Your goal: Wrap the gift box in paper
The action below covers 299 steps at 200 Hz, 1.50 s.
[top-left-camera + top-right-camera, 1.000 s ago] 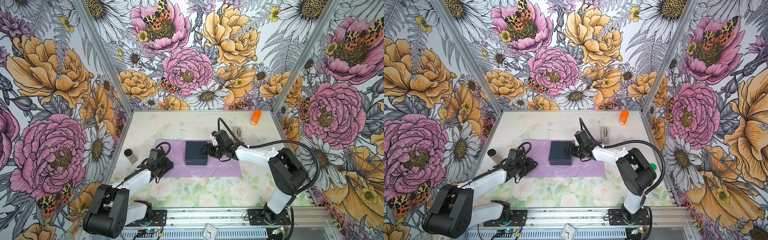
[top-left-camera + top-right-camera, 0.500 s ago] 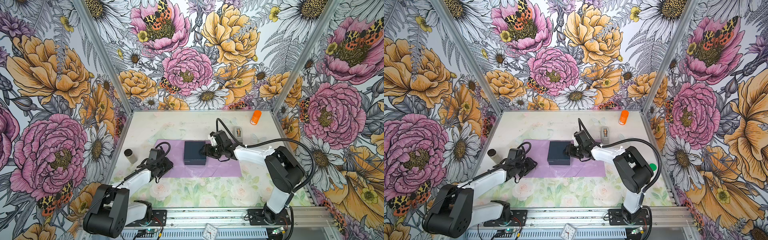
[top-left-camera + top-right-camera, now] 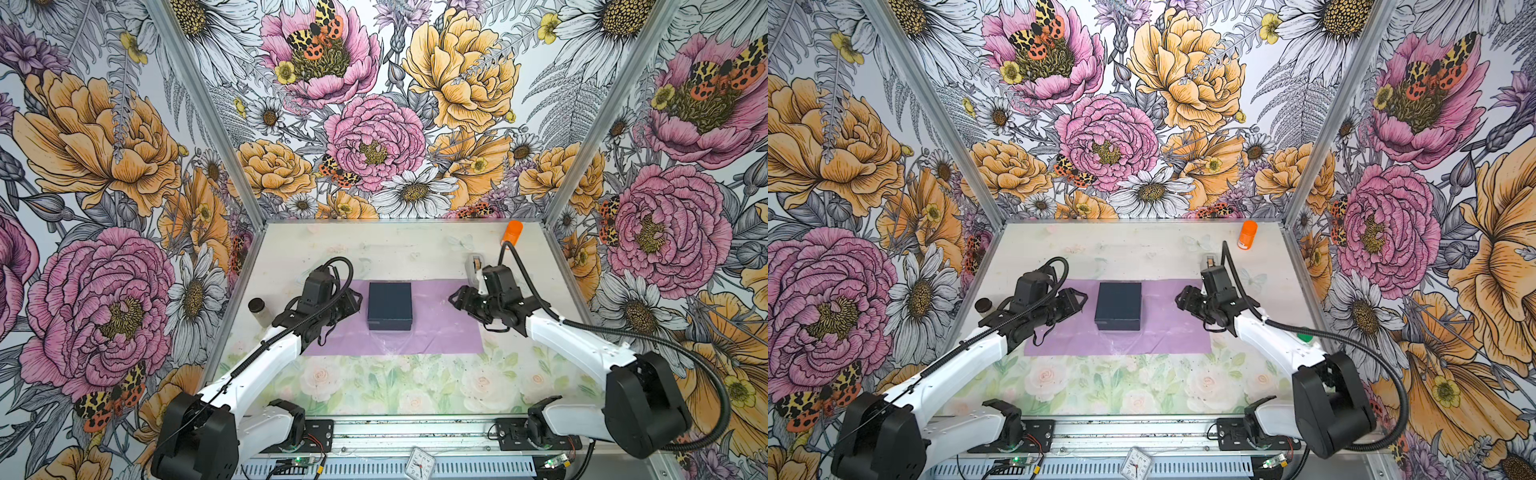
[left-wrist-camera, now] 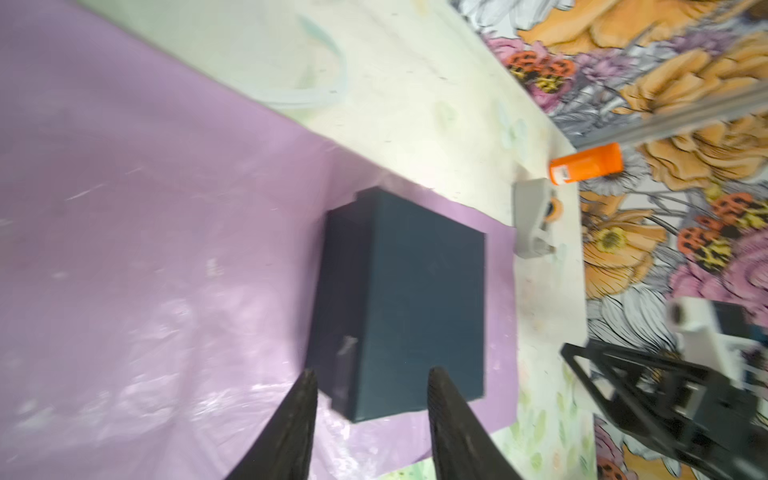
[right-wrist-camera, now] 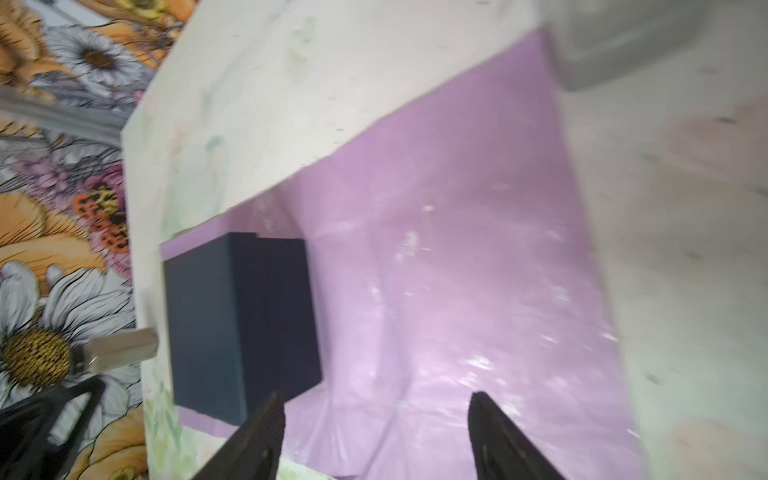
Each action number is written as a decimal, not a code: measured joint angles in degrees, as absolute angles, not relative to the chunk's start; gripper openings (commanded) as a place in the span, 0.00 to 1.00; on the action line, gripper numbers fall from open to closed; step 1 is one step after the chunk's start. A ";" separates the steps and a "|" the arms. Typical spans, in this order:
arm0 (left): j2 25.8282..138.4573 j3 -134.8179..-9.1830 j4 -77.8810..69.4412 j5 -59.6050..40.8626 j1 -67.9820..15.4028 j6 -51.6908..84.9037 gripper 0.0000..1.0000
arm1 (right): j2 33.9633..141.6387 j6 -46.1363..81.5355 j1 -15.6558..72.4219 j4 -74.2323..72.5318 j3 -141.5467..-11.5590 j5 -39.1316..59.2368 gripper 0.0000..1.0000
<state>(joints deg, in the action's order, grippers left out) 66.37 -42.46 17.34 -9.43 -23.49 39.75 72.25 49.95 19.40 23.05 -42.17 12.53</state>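
**Left gripper [image 3: 348, 302] and right gripper [image 3: 456, 299] standing open beside the gift box [image 3: 389, 305]**

In both top views the gift box is sitting between them, nearer the left gripper, on lilac paper [image 3: 444, 330] lying flat beneath both.

Left wrist view: the fingers [image 4: 305, 399] are standing apart, gripping nothing. The gift box [image 4: 415, 299] is lying just ahead, with a grey tape dispenser [image 4: 530, 220] beyond. Blur is smearing every edge.

Right wrist view: the jaws are gaping wider, also empty, above the paper [image 5: 457, 291]. A grey shape is being cut off at the frame's corner.

The sheet is looking thin, glossy and creased, so probably slippery and easily torn. A free edge seems the safest hold. The gift box, likely stiff and light, may slide.
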 measured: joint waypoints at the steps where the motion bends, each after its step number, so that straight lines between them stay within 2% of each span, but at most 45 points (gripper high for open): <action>1: 66.50 -42.65 17.32 -9.45 -23.68 39.72 0.45 | 71.90 49.93 19.20 23.53 -41.80 12.45 0.74; 37: 76.40 -49.98 14.52 -9.69 -31.18 36.69 0.45 | 65.82 51.90 17.91 32.95 -35.40 11.11 0.76; 85: 87.20 -50.76 11.75 -10.11 -32.40 36.03 0.44 | 65.67 53.17 17.91 36.64 -32.36 12.12 0.76; 160: 87.92 -50.57 8.93 -10.13 -32.40 36.27 0.43 | 70.32 55.57 18.09 26.13 -30.13 18.74 0.72; 225: 88.29 -50.57 8.21 -10.11 -32.40 36.71 0.43 | 74.11 55.70 17.76 11.86 -29.08 19.40 0.71; 260: 88.40 -50.57 7.94 -10.04 -32.40 37.19 0.43 | 72.07 55.51 17.82 18.94 -30.72 17.32 0.77; 299: 88.64 -50.57 7.42 -10.07 -32.42 37.52 0.43 | 67.57 55.70 17.98 28.14 -31.51 14.74 0.78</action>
<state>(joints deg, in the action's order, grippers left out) 88.64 -50.57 7.42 -10.07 -32.42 37.52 67.57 55.70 17.98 28.14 -31.51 14.74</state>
